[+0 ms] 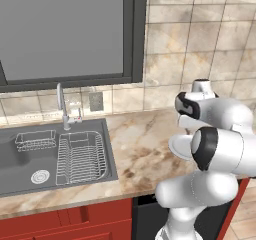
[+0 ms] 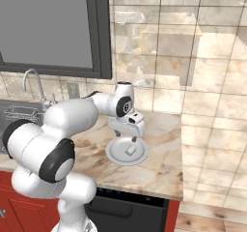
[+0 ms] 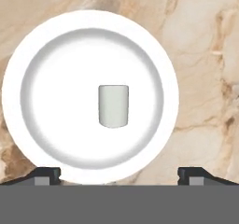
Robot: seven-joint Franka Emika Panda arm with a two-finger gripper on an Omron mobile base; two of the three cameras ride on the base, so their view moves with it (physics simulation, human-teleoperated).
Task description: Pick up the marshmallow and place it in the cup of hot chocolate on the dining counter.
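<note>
Our gripper (image 2: 132,138) hangs with its jaws spread wide and nothing between them, just above the white plate (image 3: 28,45). We see the marshmallow (image 3: 113,106) lying on its side near the middle of that plate, which sits on the marble counter (image 2: 159,158) right of the sink (image 1: 30,159).

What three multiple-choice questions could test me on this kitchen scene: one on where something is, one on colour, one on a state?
1. Where does the marshmallow lie?
A. on the plate
B. in the sink
C. on bare counter

2. What colour is the plate?
A. red
B. white
C. black

3. How does the gripper stand?
A. shut on the marshmallow
B. open above the plate
C. shut on the faucet

Answers:
1 A: the hand view shows it near the plate's middle.
2 B: its rim is white against the marble.
3 B: its fingertips stand wide apart, holding nothing.
</note>
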